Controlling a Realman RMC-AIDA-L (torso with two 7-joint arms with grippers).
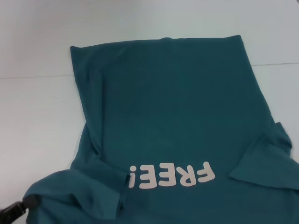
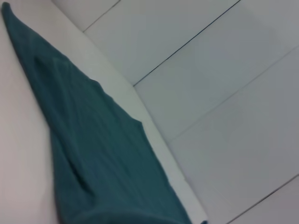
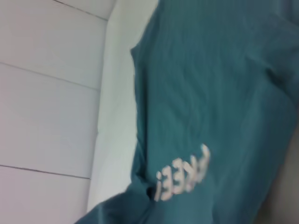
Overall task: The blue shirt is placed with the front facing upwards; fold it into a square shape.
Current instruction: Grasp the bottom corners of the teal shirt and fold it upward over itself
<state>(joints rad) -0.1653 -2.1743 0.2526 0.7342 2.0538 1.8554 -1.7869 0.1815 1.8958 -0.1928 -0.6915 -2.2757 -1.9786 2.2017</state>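
The blue shirt lies spread on the white table, front up. Its cream "FREE!" lettering is near my side and its hem is at the far edge. The sleeve on the right lies folded in over the body. At the near left, the other sleeve is bunched and rumpled. A dark part of my left gripper shows at the bottom left corner, right against that bunched cloth. The left wrist view shows the shirt running along the table. In the right wrist view the shirt and its lettering appear. The right gripper is out of view.
The white table top extends left of and beyond the shirt, with a seam line across it. Both wrist views show the table's edge and pale wall panels behind it.
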